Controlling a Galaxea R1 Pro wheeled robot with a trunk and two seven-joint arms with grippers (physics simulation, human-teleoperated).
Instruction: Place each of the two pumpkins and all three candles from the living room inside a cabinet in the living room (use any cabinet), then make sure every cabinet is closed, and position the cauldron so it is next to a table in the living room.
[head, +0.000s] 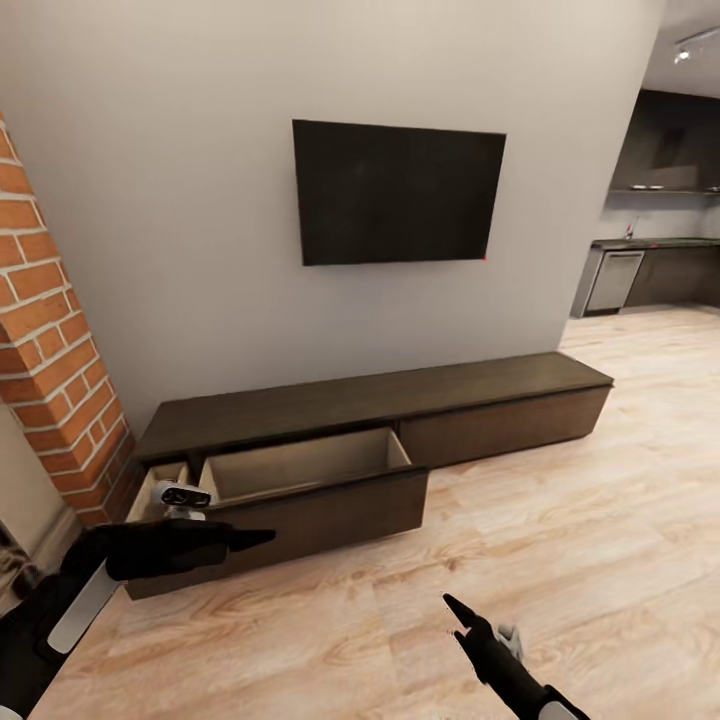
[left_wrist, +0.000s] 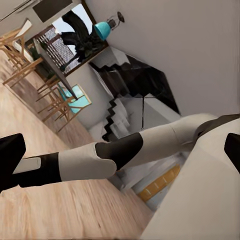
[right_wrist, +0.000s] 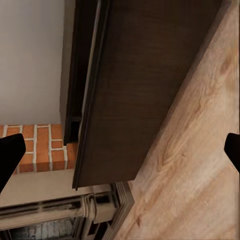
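Both sets of jaws stand apart and hold nothing: the right wrist view has its two dark fingertips at the frame's opposite edges with the cabinet's dark front and plank floor (right_wrist: 200, 165) between, and the left wrist view has its own spread the same way, looking across the robot's white-and-black arm toward a far room with wooden stools. Nearest in the head view, the right gripper (head: 458, 610) hangs low over the floor, well apart from the furniture. The left gripper (head: 250, 538) points sideways just in front of the pulled-out front of the cabinet (head: 380, 400), near its left end. Beyond it the wide drawer (head: 300, 465) gapes open, its pale inside showing no pumpkin or candle, though the near wall hides part of its floor; a narrower open compartment lies beside the brick pillar (head: 60, 390). Farther back, a dark television (head: 398, 192) hangs on the wall. My reading is that the cabinet is readied for loading and the items must now be fetched, which calls for turning the base away to find them.
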